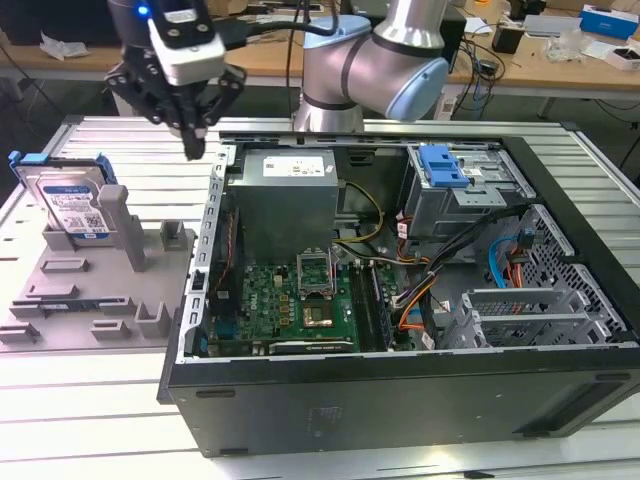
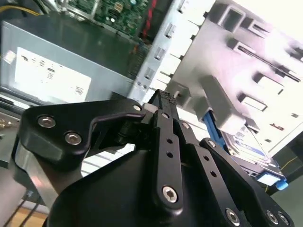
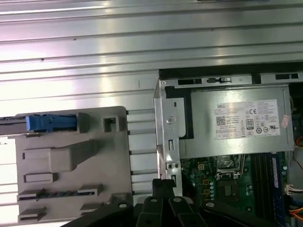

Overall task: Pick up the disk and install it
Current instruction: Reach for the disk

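While the disk [image 1: 72, 203] stands on edge in a grey holder [image 1: 110, 280] at the exterior view's left, the gripper [image 1: 196, 148] is seen apart from it, in the upper left of that frame, close to the far left corner of the open computer case [image 1: 400, 400]. Its fingers are drawn together to a narrow point, and nothing is held between them. The disk's blue bracket is shown edge-on in the first wrist view [image 3: 49, 123], seated in the holder.

A pale table [image 1: 120, 150] of ribbed metal slats is spread under everything; bright light is reflected along its grooves. The holder is laid flat on it, and the case is laid on its side just beside the holder. Inside the case, a grey power supply [image 1: 290, 195], a green motherboard [image 1: 300, 300] and a drive cage [image 1: 470, 185] with a blue clip can be made out. Behind the table, wooden desks [image 1: 560, 62] strewn with cables and small boxes are seen along the upper edge of the exterior view.
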`<state>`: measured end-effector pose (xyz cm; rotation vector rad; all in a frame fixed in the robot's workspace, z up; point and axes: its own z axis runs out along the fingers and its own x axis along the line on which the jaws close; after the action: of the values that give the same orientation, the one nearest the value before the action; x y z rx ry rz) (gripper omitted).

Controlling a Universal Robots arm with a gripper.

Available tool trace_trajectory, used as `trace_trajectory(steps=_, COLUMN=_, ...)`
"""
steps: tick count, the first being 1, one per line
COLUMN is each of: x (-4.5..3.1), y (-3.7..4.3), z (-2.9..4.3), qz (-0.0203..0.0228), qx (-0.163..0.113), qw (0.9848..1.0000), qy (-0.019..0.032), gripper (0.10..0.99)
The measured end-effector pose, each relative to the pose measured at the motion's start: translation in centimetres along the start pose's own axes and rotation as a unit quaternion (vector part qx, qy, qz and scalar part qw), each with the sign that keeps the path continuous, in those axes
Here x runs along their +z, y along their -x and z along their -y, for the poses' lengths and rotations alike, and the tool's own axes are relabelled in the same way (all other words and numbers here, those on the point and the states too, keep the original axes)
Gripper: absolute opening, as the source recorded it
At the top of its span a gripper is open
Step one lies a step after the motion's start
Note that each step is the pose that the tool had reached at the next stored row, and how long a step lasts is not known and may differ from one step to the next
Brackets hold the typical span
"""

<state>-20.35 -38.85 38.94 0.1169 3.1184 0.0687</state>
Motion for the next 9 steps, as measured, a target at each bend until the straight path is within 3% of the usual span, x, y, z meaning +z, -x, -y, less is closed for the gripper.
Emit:
trace_trajectory(steps=2, x=0.06, y=-0.90, z=-0.08, qz=-0.0006, qx=0.000, qw=1.0000, qy=0.0000, gripper=0.106)
trace_trajectory(steps=3, x=0.13, y=-1.86, z=-0.15, qz=-0.0015, qx=0.000, qw=1.0000, qy=-0.0001, gripper=0.106)
trace_trajectory(steps=9, x=0.45, y=-5.22, z=-0.75, qz=-0.0039, qx=0.000, qw=1.0000, qy=-0.0003, gripper=0.106)
